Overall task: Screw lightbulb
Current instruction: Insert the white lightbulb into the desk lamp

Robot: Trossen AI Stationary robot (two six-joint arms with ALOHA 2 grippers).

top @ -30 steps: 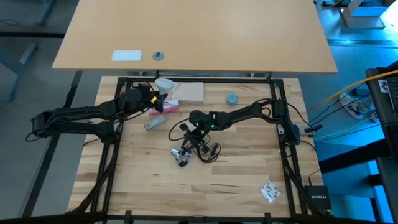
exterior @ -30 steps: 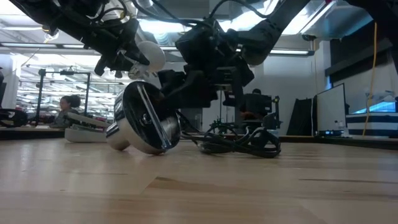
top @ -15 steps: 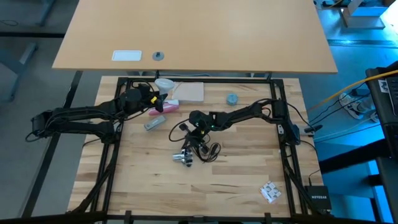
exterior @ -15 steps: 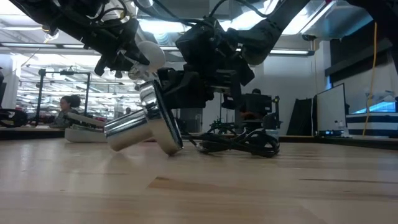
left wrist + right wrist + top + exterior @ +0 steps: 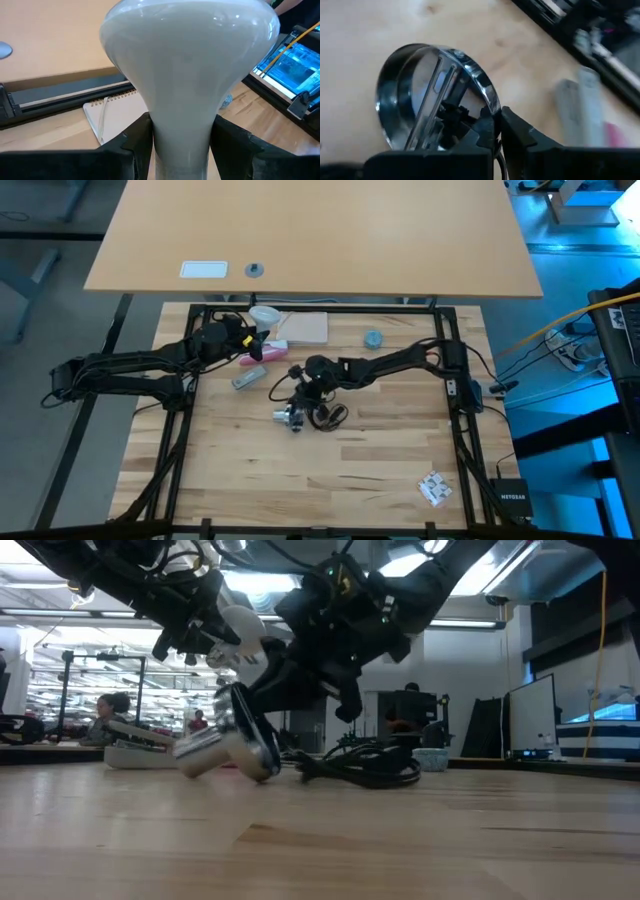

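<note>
The lightbulb [image 5: 187,75] was gripped by the left gripper [image 5: 258,337] at the upper left of the high view, over the far part of the table [image 5: 380,470]; the two dark fingers [image 5: 131,145] were closed on its narrow neck — white, frosted, its round globe widening away from them. In the low view the bulb [image 5: 240,628] was seen held above the wood at upper left. Near the centre of the high view, the right gripper [image 5: 300,402] was clamped on the rim of the silvery socket [image 5: 292,417], which lay tipped on the table beside its coiled black cord [image 5: 326,416] — its open mouth shown in the right wrist view [image 5: 427,100].
</note>
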